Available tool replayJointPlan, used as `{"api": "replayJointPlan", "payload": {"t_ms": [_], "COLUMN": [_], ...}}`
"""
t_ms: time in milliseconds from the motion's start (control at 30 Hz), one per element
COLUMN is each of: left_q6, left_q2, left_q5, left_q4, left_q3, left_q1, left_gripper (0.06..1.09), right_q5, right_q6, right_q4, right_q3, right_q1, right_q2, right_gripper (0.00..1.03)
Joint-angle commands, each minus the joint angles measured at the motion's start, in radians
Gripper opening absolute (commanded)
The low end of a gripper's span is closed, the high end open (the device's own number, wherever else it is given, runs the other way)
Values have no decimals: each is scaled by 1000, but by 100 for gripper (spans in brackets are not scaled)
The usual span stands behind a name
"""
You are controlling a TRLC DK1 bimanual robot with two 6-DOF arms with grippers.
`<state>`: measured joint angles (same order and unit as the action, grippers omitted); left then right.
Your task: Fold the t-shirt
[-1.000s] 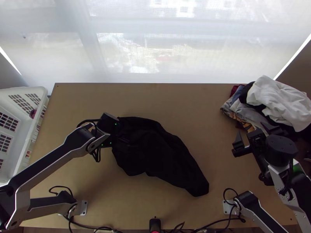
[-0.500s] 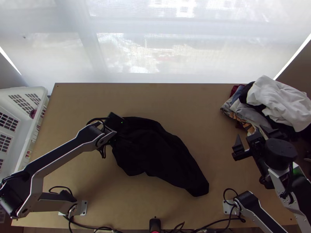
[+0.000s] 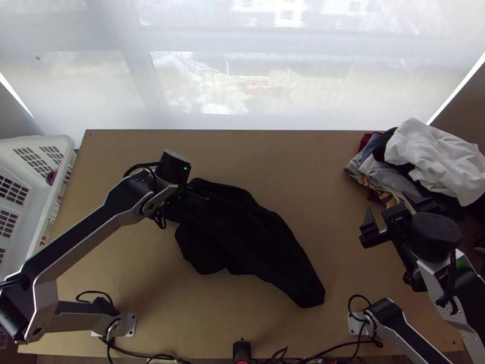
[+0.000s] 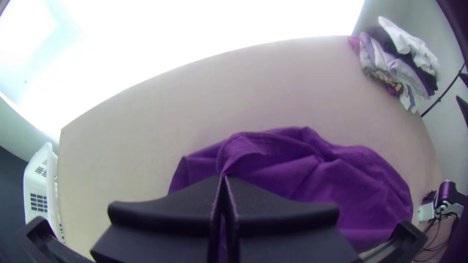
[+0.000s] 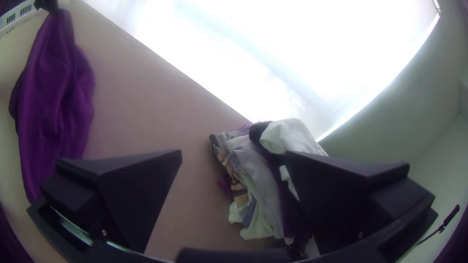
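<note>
Top view: black t-shirt [image 3: 248, 236] is lying bunched and elongated on the table [image 3: 273, 151], left of middle, one end pointing toward the near right. Left gripper [image 3: 193, 193] is sitting at its far left end. Right gripper [image 3: 387, 203] is hanging over the right side, well apart from the t-shirt, jaws standing wide open. Clothes pile [image 3: 430, 158] is lying at the far right, white cloth on top. White basket [image 3: 43, 212] is standing along the left edge.

Left wrist view: left gripper [image 4: 223, 178] is closing on the t-shirt, pinching a gathered bit at the fingertips; the rest is spreading out loosely with creases. Can't tell which part of the shirt it's holding.

Right wrist view: right gripper [image 5: 234, 153] is holding nothing, fingers staying apart, pile showing between and beyond them. T-shirt is trailing in long folds from the other gripper.
</note>
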<state>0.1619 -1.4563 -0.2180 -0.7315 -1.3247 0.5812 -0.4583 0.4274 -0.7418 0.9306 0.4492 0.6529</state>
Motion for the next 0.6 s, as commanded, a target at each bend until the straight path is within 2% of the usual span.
{"api": "replayJointPlan", "payload": {"t_ms": [0, 433, 500, 567], "left_q6": [-25, -15, -12, -16], "left_q2": [-30, -315, -383, -423], "left_q5": [0, -1, -7, -32], "left_q4": [-3, 24, 61, 185], "left_q3": [-212, -811, -913, -944], "left_q1": [14, 224, 255, 290], "left_gripper": [9, 9, 9, 9], "right_q5": [0, 0, 0, 0], "right_q6": [7, 7, 2, -1], "right_q4": [5, -10, -10, -10], "right_q3": [30, 65, 59, 53], "right_q1": [8, 34, 34, 28], "right_q2": [22, 47, 50, 50], "right_gripper": [98, 98, 98, 98]}}
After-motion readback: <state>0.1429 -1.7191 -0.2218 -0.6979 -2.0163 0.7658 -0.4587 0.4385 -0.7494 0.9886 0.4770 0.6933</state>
